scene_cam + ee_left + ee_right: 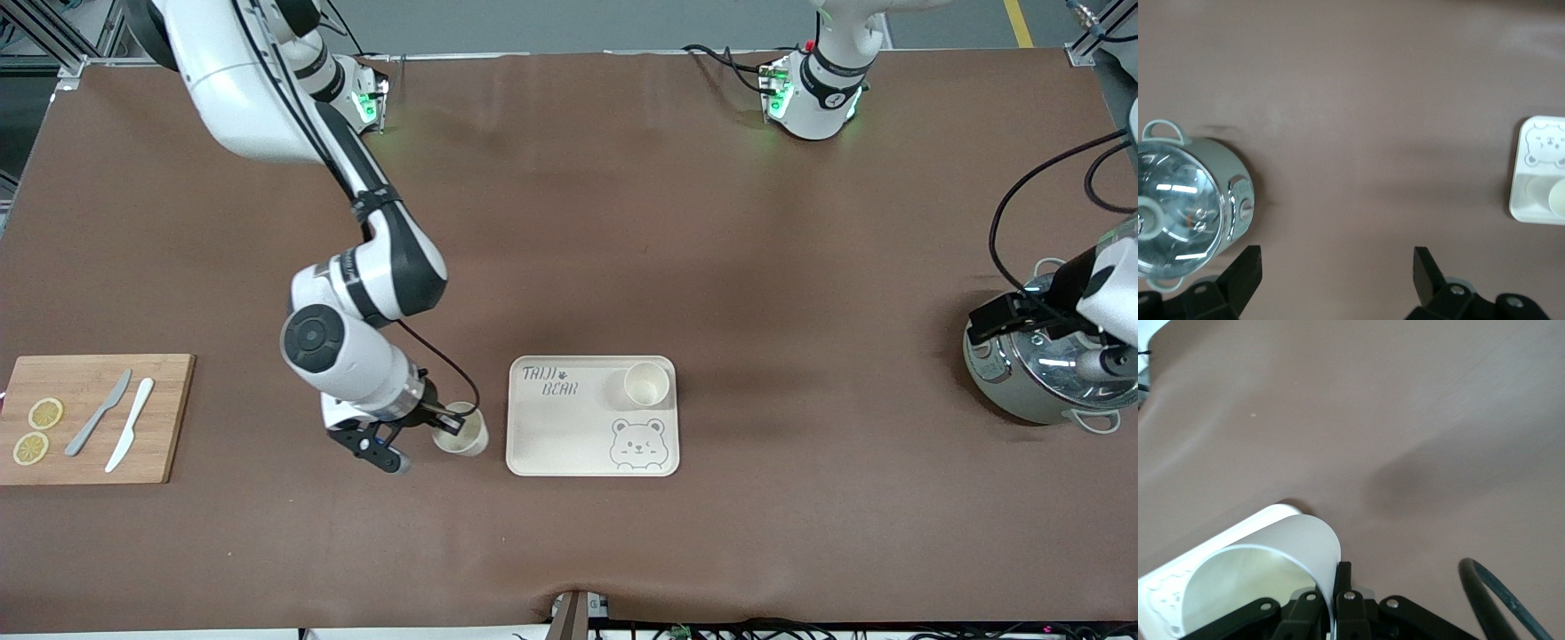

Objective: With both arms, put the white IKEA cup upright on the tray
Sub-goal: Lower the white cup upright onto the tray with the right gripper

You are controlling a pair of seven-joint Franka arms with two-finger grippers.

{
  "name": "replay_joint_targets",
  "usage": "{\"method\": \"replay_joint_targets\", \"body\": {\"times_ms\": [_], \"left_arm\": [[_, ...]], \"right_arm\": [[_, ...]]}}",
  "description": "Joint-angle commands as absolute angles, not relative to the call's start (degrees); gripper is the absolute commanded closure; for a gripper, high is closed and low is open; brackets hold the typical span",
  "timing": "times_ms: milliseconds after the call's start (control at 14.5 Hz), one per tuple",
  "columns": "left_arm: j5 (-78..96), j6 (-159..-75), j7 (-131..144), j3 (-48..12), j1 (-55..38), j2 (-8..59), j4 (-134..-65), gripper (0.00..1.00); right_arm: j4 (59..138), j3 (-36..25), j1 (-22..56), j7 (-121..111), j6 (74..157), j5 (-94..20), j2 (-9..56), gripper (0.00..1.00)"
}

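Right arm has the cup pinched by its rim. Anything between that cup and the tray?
Nothing visible. The right gripper holds the cup beside the tray, only bare table between them. A second cup occupies one tray corner; the rest is free.

The bench [622, 222] wears a matt brown covering, smooth but gently rippled, with soft sheen patches near the top of the frame. The tray [551, 427] at lower centre looks like matt cream plastic, its grey print flat. Both cups, one on the tray [646, 384] and one in the right pincer [443, 425], the latter [462, 431] thin-walled, show a smooth, pale, dull finish. The cutting board [169, 418] at lower left is pale wood with visible grain. The pot [1022, 391] at the right edge has smooth, dull grey-green walls and a glossy glass lid [1171, 213]. The arms' shells [231, 80] are glossy white plastic.
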State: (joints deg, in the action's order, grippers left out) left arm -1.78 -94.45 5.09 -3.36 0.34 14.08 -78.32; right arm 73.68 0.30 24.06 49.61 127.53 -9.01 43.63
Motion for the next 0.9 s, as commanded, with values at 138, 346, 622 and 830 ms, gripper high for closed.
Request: {"method": "replay_joint_targets", "body": {"times_ms": [138,346,622,830], "left_arm": [[-1.6,-90.4,1.9,-3.2,-2.0,11.0,-79.7,0.00],[-1.3,-87.5,-3.9,0.4,-4.0,10.8,-79.7,0.00],[-1.2,-85.2,-6.9,1.1,-4.0,10.4,-79.7,0.00],[-1.1,-85.2,-6.7,1.1,-4.0,10.4,-79.7,0.00]], "right_arm": [[68.9,-0.3,29.2,55.1,129.5,-10.5,49.7,1.00],[69.0,-0.4,30.7,55.6,130.0,-10.5,50.7,1.00],[69.7,-0.4,32.3,55.7,130.0,-10.0,51.6,1.00],[69.7,-0.5,32.8,55.8,131.1,-9.9,52.6,1.00]]}}
